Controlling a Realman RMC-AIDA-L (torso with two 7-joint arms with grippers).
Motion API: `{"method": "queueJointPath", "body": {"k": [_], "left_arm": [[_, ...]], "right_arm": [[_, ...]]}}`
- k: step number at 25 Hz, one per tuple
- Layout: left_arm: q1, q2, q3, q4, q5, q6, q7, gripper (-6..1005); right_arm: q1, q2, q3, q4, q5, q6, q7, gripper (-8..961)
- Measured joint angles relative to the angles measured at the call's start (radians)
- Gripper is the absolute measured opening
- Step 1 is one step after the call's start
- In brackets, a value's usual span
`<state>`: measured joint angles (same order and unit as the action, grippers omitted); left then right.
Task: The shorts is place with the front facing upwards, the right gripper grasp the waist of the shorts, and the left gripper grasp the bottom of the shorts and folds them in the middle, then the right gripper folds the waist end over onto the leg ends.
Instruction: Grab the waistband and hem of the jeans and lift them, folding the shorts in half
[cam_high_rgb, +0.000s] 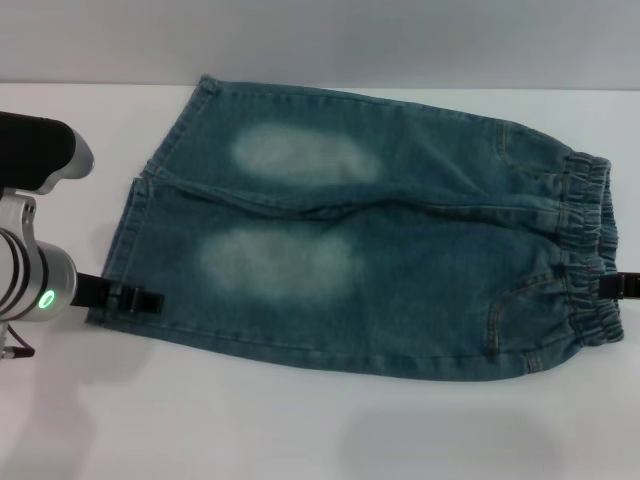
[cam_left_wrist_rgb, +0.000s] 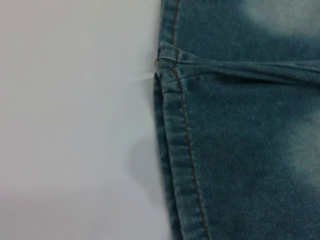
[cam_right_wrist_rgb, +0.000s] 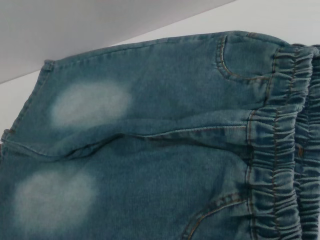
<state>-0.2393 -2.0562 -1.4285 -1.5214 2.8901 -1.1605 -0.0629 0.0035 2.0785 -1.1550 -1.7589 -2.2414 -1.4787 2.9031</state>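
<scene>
The blue denim shorts (cam_high_rgb: 380, 250) lie flat and front up on the white table, with two pale oval patches showing. Their leg ends (cam_high_rgb: 125, 240) point left and the gathered waist (cam_high_rgb: 590, 250) points right. My left gripper (cam_high_rgb: 135, 297), on the green-lit wrist, reaches onto the near leg's hem at the shorts' near left corner. My right gripper (cam_high_rgb: 622, 285) shows only as a black tip at the near part of the waist. The left wrist view looks down on the stitched hem (cam_left_wrist_rgb: 175, 150) where the two legs meet. The elastic waist (cam_right_wrist_rgb: 280, 150) and pockets show in the right part of the right wrist view.
The white table (cam_high_rgb: 300, 420) has bare surface in front of the shorts and to their left. Behind the shorts the table ends at a pale wall (cam_high_rgb: 320, 40). A dark part of the left arm (cam_high_rgb: 35, 145) hangs over the far left.
</scene>
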Motion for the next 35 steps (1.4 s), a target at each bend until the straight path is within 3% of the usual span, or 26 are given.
{"method": "queueJointPath", "body": {"k": [15,22,35], "left_arm": [[-0.004,-0.001,-0.007,0.037,0.0,0.004,0.008,829],[-0.054,-0.001,-0.014,0.094,-0.003,-0.026,0.02,822],[-0.047,-0.001,-0.005,0.074,-0.002,-0.045,0.028,791]], "right_arm": [[0.001,0.0,0.0,-0.002,0.002,-0.009,0.0,726],[-0.001,0.0,0.003,-0.011,0.003,-0.017,0.0,721],[-0.005,0.0,0.008,-0.018,0.023,-0.036,0.0,710]]}}
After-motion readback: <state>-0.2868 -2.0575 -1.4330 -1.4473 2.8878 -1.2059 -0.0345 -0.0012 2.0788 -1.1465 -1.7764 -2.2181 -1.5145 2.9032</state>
